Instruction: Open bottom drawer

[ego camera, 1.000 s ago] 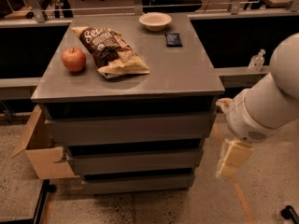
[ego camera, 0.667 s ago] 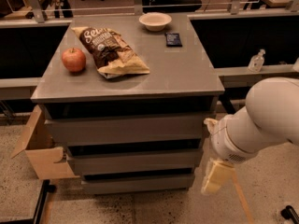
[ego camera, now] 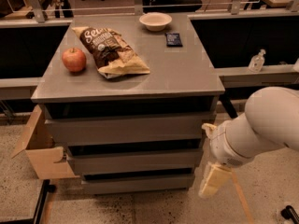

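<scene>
The bottom drawer (ego camera: 138, 183) is the lowest and shortest of three grey handleless fronts under the grey cabinet top (ego camera: 177, 76). It sits flush and closed. My gripper (ego camera: 214, 180) hangs from the white arm (ego camera: 261, 127) at the right, just off the drawer's right end, near floor level. It is apart from the drawer front. Two pale fingers show.
On the cabinet top lie a red apple (ego camera: 74, 59), a brown chip bag (ego camera: 112, 50), a white bowl (ego camera: 155, 20) and a small dark packet (ego camera: 174, 39). An open cardboard box (ego camera: 39, 148) stands at the cabinet's left. A sanitizer bottle (ego camera: 256, 61) sits on the right ledge.
My arm and gripper have moved left and down, from beside the middle drawer's right end toward the bottom drawer's right end. The drawers have not moved.
</scene>
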### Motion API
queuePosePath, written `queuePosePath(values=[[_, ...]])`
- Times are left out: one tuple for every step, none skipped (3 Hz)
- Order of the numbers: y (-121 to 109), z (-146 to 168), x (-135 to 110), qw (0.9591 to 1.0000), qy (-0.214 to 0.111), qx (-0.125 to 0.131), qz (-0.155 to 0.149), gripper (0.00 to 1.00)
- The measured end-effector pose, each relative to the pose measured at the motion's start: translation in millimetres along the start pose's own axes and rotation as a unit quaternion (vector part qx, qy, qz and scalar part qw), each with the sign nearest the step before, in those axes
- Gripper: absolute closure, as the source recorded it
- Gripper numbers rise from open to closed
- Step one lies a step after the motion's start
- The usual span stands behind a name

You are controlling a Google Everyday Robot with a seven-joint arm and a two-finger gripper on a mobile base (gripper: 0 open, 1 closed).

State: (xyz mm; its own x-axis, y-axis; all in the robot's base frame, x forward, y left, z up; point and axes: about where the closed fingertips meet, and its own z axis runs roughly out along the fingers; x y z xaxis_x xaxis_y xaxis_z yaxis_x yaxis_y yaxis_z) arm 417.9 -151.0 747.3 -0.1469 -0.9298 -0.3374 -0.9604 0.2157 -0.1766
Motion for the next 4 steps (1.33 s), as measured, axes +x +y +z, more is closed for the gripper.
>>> queuePosePath(values=[[6, 42, 12, 0.9998, -0.012, -0.013, -0.002, 0.0], [15, 84, 20, 0.9992, -0.026, -0.024, -0.018, 0.0], [30, 133, 27, 0.9979, -0.043, -0.031, -0.036, 0.0], [48, 183, 29, 0.996, -0.056, -0.044, -0.055, 0.0]])
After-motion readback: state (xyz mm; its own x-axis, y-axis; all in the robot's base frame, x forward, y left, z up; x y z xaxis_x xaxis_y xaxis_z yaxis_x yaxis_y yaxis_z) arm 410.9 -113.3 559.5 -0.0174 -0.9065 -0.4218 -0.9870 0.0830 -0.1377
